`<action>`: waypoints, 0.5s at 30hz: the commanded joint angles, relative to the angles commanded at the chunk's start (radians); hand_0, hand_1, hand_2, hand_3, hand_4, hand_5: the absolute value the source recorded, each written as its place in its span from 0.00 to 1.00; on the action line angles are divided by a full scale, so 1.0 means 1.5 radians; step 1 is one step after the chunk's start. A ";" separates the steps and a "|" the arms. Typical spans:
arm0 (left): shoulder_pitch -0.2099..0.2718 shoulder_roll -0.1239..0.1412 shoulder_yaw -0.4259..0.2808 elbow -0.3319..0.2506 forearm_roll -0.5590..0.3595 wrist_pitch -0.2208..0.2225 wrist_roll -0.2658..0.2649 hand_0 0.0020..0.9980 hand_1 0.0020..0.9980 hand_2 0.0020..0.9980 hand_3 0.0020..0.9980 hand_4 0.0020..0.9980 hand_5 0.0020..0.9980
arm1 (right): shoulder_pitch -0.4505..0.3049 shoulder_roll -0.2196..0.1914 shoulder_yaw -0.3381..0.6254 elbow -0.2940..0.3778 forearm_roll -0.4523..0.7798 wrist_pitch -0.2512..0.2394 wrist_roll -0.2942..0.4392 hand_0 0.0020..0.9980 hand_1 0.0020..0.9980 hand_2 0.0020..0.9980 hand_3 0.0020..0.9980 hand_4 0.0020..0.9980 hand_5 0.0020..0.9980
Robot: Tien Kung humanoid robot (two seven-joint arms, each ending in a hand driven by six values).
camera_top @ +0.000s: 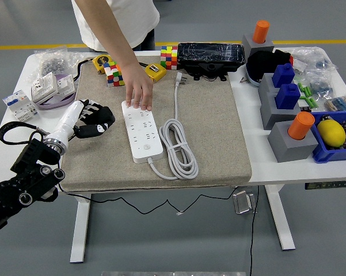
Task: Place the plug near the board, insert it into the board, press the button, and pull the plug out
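Note:
The white power board [141, 131] lies on the grey mat [213, 132], with its white cord [177, 146] coiled to its right and the cord's own plug [179, 79] at the mat's far edge. My left hand [95, 119] is over the mat's left part, about a hand's width left of the board, fingers curled around something small and dark that looks like the black plug. Its sockets show nothing plugged in. A person's hand [139, 95] rests on the board's far end.
Rubik's cubes [111, 73] and a yellow tape measure [155, 71] lie at the mat's far edge. Switch boxes [46, 87] are far left, and a black cable [144, 204] hangs below the near edge. Grey blocks with blue and orange pegs [288, 115] stand on the right.

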 joint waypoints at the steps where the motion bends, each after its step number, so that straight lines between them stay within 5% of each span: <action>1: 0.001 0.000 0.001 0.001 0.000 -0.001 0.000 0.48 0.45 0.50 0.52 0.57 0.07 | 0.000 0.001 0.000 0.000 0.000 0.000 0.000 0.61 0.67 0.68 0.56 0.91 0.44; 2: 0.003 -0.002 0.002 0.003 0.000 -0.001 0.000 0.70 0.68 0.59 0.57 0.80 0.12 | 0.000 0.001 0.001 0.000 0.000 0.000 0.000 0.61 0.67 0.68 0.56 0.91 0.44; 7: 0.008 -0.008 0.001 0.007 0.006 -0.003 0.004 0.70 0.68 0.59 0.57 0.80 0.12 | -0.002 0.004 0.003 0.000 0.000 0.000 0.000 0.61 0.67 0.68 0.56 0.91 0.44; 8: 0.008 -0.008 0.001 0.007 0.007 -0.003 0.005 0.76 0.76 0.74 0.66 0.91 0.16 | -0.002 0.004 0.003 0.000 0.000 0.000 0.000 0.61 0.67 0.68 0.56 0.92 0.44; 13: 0.009 -0.008 -0.004 0.009 0.017 -0.004 0.012 0.76 0.76 0.74 0.66 0.91 0.16 | -0.002 0.005 0.007 -0.001 -0.001 0.000 0.000 0.61 0.67 0.68 0.56 0.92 0.44; 14: 0.009 -0.008 -0.006 0.008 0.020 -0.005 0.014 0.81 0.82 0.82 0.79 0.97 0.21 | -0.002 0.005 0.007 -0.001 -0.001 0.000 0.000 0.61 0.67 0.68 0.56 0.92 0.44; 15: 0.010 -0.007 -0.010 0.007 0.022 -0.005 0.015 0.81 0.82 0.82 0.79 0.97 0.21 | -0.002 0.005 0.008 -0.001 -0.002 0.000 0.000 0.61 0.67 0.68 0.56 0.92 0.44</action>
